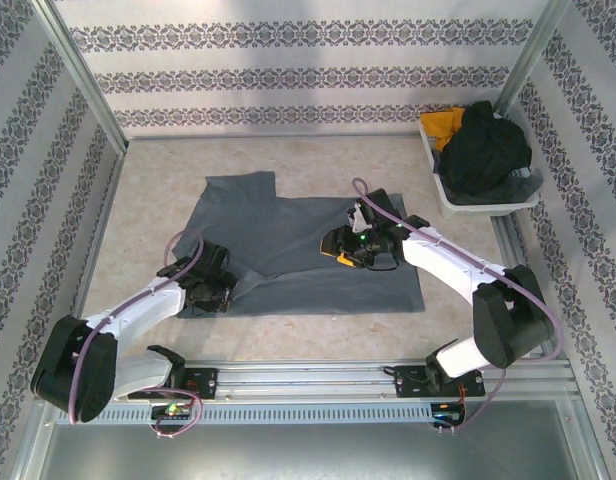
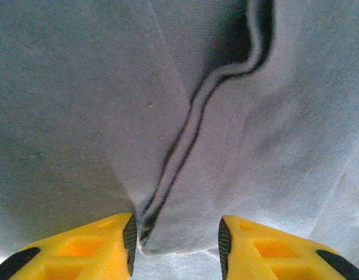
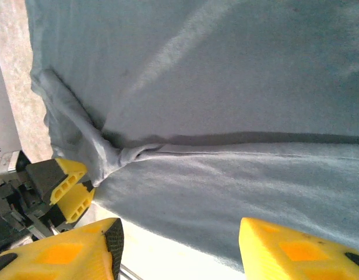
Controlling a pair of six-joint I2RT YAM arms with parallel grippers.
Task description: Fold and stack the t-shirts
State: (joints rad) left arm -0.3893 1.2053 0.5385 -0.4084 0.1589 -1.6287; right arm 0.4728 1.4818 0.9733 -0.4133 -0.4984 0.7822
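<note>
- Our left gripper [image 2: 176, 236], jaws spread, straddles a hem at the near-left corner of the slate t-shirt [image 1: 288, 225].
- Our right gripper [image 3: 179, 233], jaws wide apart, hangs over its middle.
- At the far right, the black t-shirt [image 1: 483, 150] and yellow t-shirt [image 1: 443, 125] fill the tray [image 1: 488, 208].

The spread t-shirt [image 1: 288, 245] is a plain slate blue-grey; its ribbed hem reads darker in the left wrist view. In the white tray [image 1: 470, 207] lies a black t-shirt [image 1: 485, 150], with a mustard yellow t-shirt [image 1: 443, 127] beside it. The table [image 1: 158, 180] is pale beige with faint mottling. The walls [image 1: 288, 75] are white, banded with grey damask ornament. The left arm [image 1: 138, 310] and the right arm [image 1: 448, 260] are white with black joints, and a mauve cable [image 1: 175, 248] runs along each. The left gripper [image 2: 176, 236] and the right gripper [image 3: 179, 233] have bright yellow fingers [image 2: 86, 248] faced with black pads [image 2: 130, 239]. A green light [image 1: 361, 238] glows on the right wrist. The rail [image 1: 318, 378] is silver.
</note>
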